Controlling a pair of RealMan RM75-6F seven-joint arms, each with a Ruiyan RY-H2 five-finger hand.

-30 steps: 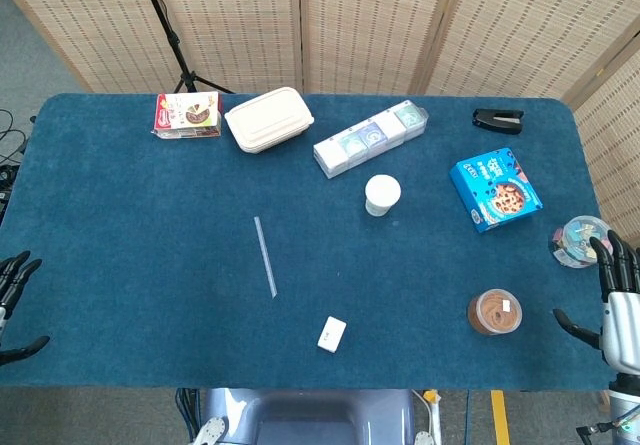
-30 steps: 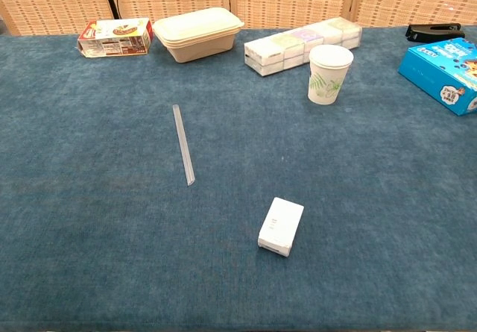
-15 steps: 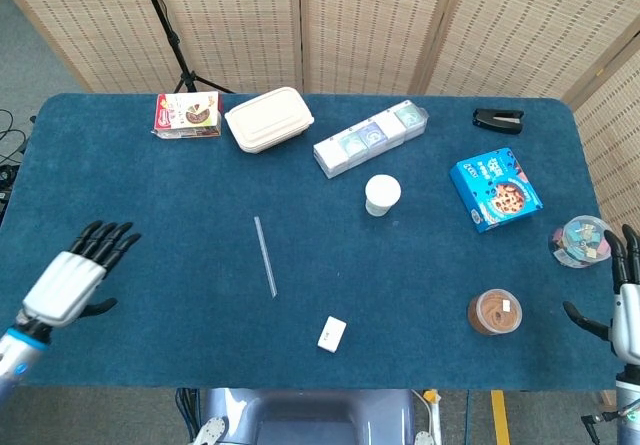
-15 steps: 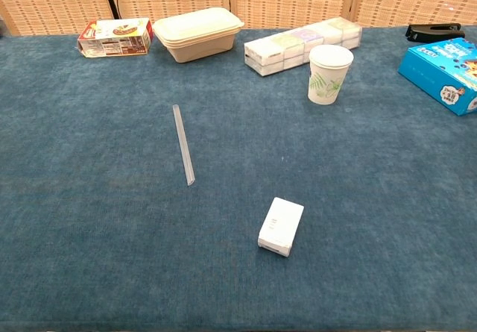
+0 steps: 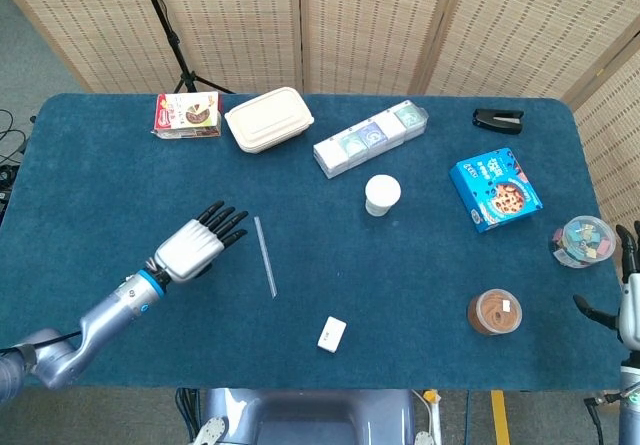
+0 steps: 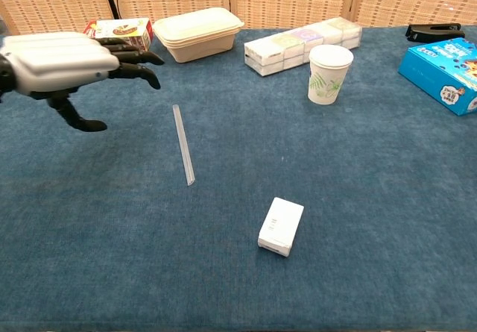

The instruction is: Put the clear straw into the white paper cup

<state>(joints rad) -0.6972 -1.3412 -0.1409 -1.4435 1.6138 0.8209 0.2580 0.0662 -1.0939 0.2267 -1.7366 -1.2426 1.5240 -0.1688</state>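
A clear straw [image 5: 265, 256] lies flat on blue cloth, well apart from the white paper cup [image 5: 381, 194]. Just beside the straw, the left hand [image 5: 196, 245] hovers, fingers spread, holding nothing. The straw looks light, slippery and crushable; pinch mid-length gently

clear straw [image 5: 265, 256] flat, white paper cup [image 5: 382, 194] upright

left hand [image 5: 195, 246] | moved in from table's left edge | now near clear straw [image 5: 265, 256], fingers spread
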